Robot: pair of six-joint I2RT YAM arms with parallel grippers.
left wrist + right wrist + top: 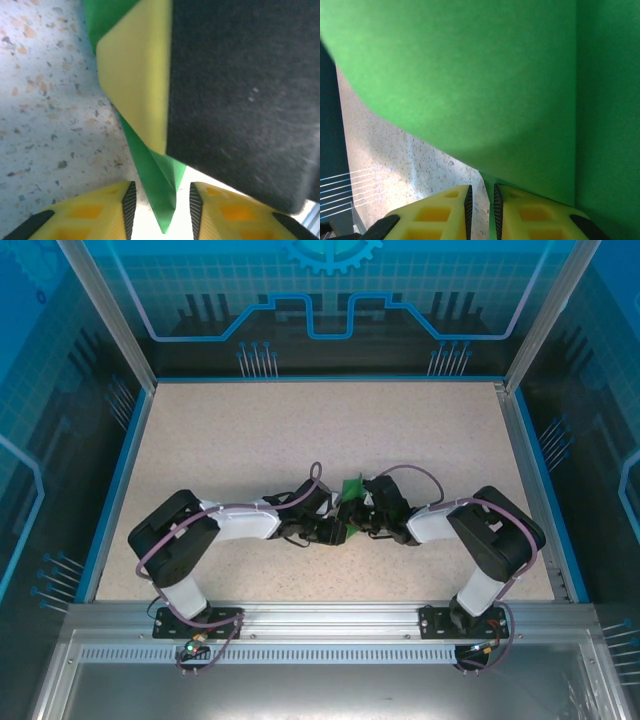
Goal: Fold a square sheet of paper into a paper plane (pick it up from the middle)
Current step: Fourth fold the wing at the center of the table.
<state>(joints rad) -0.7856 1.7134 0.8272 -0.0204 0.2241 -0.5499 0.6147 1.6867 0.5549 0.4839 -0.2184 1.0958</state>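
Left gripper (161,192): yellow fingers with black pads either side of the pointed lower tip of the thin bright green paper sheet (155,180); whether the pads press it I cannot tell. Right gripper (482,192): fingers drawn to a narrow slot, pinching the sheet's (470,75) edge. From above, both grippers (328,530) (372,520) meet nose to nose mid-table, the folded sheet (350,487) raised between them. Around them lies the speckled beige table (300,430), boxed in by a blue rim (120,470) that encloses both arms and the paper. Beyond stands a blue patterned back wall (330,290).
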